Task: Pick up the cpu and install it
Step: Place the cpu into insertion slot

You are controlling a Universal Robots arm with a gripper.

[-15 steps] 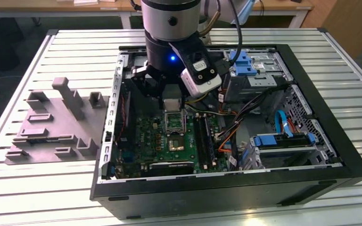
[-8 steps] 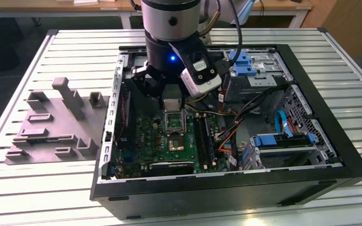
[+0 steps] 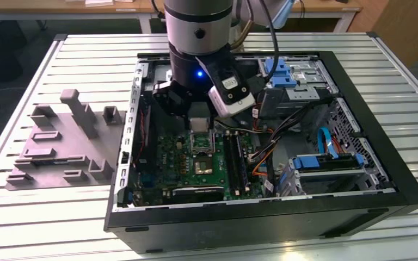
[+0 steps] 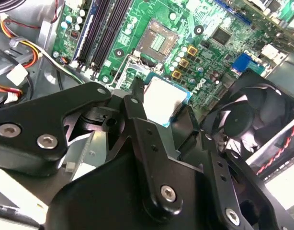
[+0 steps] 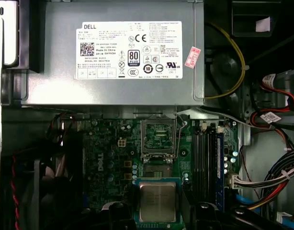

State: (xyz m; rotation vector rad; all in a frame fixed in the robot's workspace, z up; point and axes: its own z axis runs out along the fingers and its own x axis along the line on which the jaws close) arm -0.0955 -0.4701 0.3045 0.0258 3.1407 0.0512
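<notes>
Arm stands over the open computer case (image 3: 383, 187), which sits on the slatted surface (image 3: 42, 217). In the first wrist view the gripper (image 5: 159, 216) has its jaws clamped on the cpu (image 5: 157, 200), one black finger on each of two opposite edges; the second wrist view shows the same hold, silvery top up, pale rim just visible between the fingers (image 4: 135, 103). The cpu hangs above the green motherboard (image 5: 106, 153), near the socket (image 5: 158, 136) but not over it. The socket is open and bare, contact field exposed, beside the long memory sticks (image 5: 207, 163) and near the grey power-supply box (image 5: 113, 52). Judgement: pick-up done; alignment over the socket, seating and closing the retention frame all remain. Release not yet made.
</notes>
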